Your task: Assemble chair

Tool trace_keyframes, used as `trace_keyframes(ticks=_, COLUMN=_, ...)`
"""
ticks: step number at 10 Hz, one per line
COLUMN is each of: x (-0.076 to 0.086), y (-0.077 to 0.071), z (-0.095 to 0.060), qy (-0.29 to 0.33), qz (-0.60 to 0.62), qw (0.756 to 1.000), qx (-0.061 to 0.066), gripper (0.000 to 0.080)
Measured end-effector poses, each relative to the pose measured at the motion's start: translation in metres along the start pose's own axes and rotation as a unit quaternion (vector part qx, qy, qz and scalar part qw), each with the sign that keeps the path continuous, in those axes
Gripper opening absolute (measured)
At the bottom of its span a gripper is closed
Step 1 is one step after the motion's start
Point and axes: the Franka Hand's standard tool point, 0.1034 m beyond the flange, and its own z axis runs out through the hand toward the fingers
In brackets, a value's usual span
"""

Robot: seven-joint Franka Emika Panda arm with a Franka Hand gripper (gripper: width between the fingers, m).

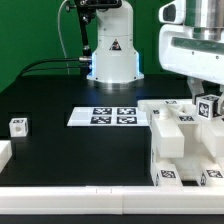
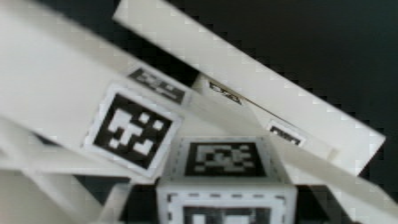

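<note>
The chair's white tagged parts (image 1: 175, 140) lie in a cluster at the exterior view's right. My gripper (image 1: 206, 98) hangs over the back of this cluster. It appears shut on a small white tagged block (image 1: 208, 108), held just above the other parts. In the wrist view the block (image 2: 222, 160) fills the lower middle between the jaws of my gripper (image 2: 222, 208). Behind it lie a slab with a large tag (image 2: 134, 125) and a long flat slab (image 2: 267, 90). The fingers themselves are hardly visible there.
The marker board (image 1: 105, 116) lies mid-table in front of the robot base (image 1: 112, 60). A small tagged white piece (image 1: 18, 125) sits alone at the exterior view's left. Another white piece (image 1: 4, 155) shows at the left edge. A white rim (image 1: 100, 200) runs along the front.
</note>
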Motion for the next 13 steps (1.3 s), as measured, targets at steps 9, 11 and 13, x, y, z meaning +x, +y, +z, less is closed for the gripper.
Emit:
trace_keyframes(ticks=9, x=-0.0012, y=-0.0036, z=0.0002, qy=-0.01, qz=0.16, qw=0.987, qx=0.014, gripper=0.0525)
trace_keyframes(ticks=11, x=-0.0027, y=-0.0077, z=-0.0036, qy=-0.007, qz=0.007, qw=1.0, qx=0.015, gripper=0.0642)
trace_keyframes(ticks=13, x=-0.0037, y=-0.0078, z=-0.0033, qy=-0.006, qz=-0.058, qw=0.998, qx=0.015, gripper=0.0647)
